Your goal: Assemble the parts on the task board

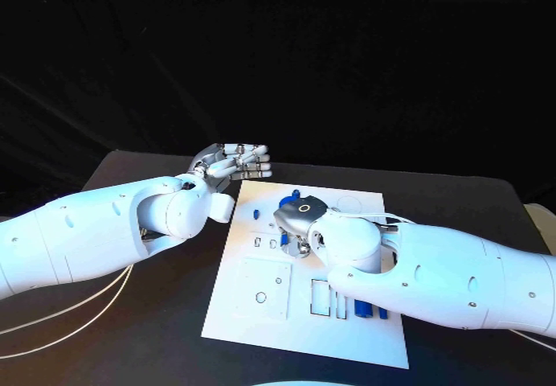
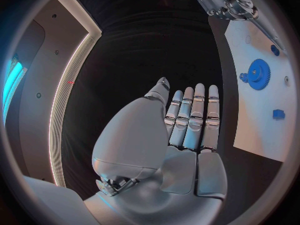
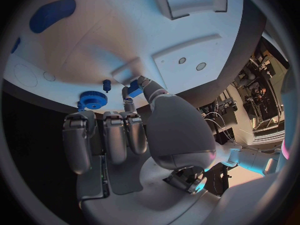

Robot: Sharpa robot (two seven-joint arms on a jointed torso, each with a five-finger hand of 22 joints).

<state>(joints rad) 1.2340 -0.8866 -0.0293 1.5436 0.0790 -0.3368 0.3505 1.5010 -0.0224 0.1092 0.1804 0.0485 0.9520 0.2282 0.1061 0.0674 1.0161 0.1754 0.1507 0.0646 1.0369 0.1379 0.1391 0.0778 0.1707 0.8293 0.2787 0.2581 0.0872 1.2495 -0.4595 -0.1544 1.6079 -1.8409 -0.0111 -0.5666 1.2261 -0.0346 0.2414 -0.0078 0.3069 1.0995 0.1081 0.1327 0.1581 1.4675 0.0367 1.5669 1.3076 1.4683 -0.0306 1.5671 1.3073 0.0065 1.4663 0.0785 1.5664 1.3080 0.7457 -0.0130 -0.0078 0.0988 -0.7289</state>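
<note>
right hand (image 3: 134, 130) over task board (image 1: 296, 322), blue gear (image 3: 92, 100) beside

My two arms are white, and each one ends in a silver hand: my left hand (image 1: 232, 163) has pale silver fingers with darker bands across them, and my right hand (image 1: 299, 219) is silver-grey with a thin pale ring on its back. The table (image 1: 151, 322) is black. The task board (image 1: 312, 338) on it is plain white, with thin dark outlines of slots and small holes. The parts are blue: a blue gear (image 2: 257, 74) with fine teeth, a small blue block (image 2: 279, 114), a long rounded blue piece (image 3: 52, 14) and a small blue piece (image 3: 134, 91) between my right fingertips.
</note>
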